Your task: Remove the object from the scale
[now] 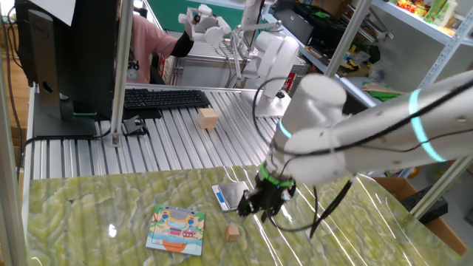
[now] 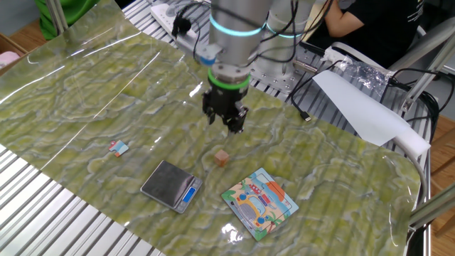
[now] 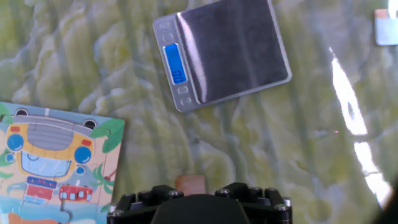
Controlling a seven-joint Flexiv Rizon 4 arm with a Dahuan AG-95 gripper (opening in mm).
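One cube lies on the green mat, off the one scale, between it and one picture card. The gripper hangs above, holding nothing; its fingers are apart. One pale block sits far behind.

Hand view: cube half hidden behind hand, fingertips unseen.
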